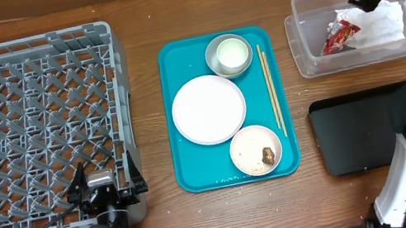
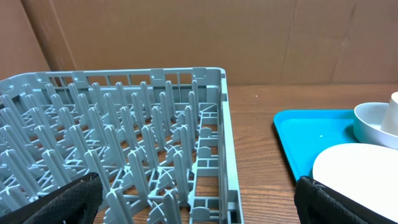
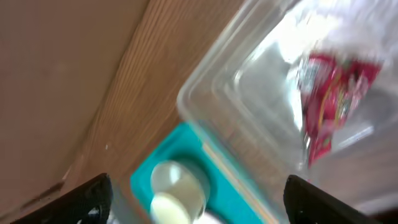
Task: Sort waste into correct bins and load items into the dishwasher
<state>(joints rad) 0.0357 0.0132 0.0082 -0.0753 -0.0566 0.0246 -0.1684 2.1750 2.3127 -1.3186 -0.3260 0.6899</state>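
**Right gripper spread wide above the tub, holding nothing**

The right gripper (image 3: 208, 200) has its fingers (image 3: 87, 199) far apart at the two lower corners of the wrist view, with nothing between them. It hangs over the clear tub (image 1: 307, 62) at the upper right of the overhead frame. Below it the red-and-white wrapper (image 1: 338, 34) lies inside the tub beside the crumpled napkin (image 1: 383, 19). The wrapper is clear of the fingers.

Just under the tub in the frame sits the black tray (image 1: 356, 129), partly covered by the right arm. Bare wood separates both bins from the teal tray (image 1: 197, 174) at centre. On it the chopsticks (image 1: 271, 89) lie along its right edge. A cup (image 1: 231, 56) stands in a bowl (image 1: 212, 48) at top, the plate (image 1: 208, 109) is in the middle, and a second bowl (image 1: 246, 146) with a brown lump (image 1: 267, 155) is at lower right.

A wide strip of open table lies between the teal tray and the grey rack (image 1: 21, 129) at left. The left gripper (image 2: 199, 205) is at the rack's lower right corner, spread fully and holding nothing.
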